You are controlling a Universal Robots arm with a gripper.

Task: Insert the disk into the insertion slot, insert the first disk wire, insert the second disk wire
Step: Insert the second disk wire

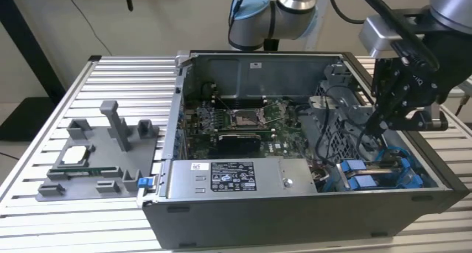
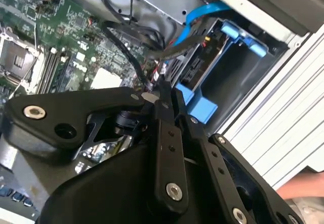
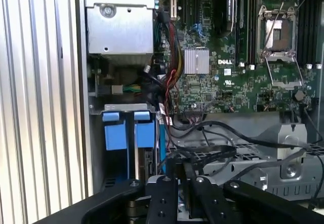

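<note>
An open grey metal computer case (image 1: 310,220) lies on a ribbed aluminium worktop (image 1: 81,220). Inside it sit a green motherboard (image 1: 236,123), a silver labelled power-supply box (image 1: 236,178) and black cables (image 1: 324,131). The disk (image 1: 372,173), edged by its bright blue plastic carrier frame, sits in the insertion slot (image 1: 413,170) at the case's corner toward the exterior view's right. The black gripper (image 1: 379,123) hangs just above that bay; in the second wrist view its jaws are pressed together on a thin black wire (image 2: 126,51). A grey parts tray (image 1: 92,170) rests right beside the case.
</note>
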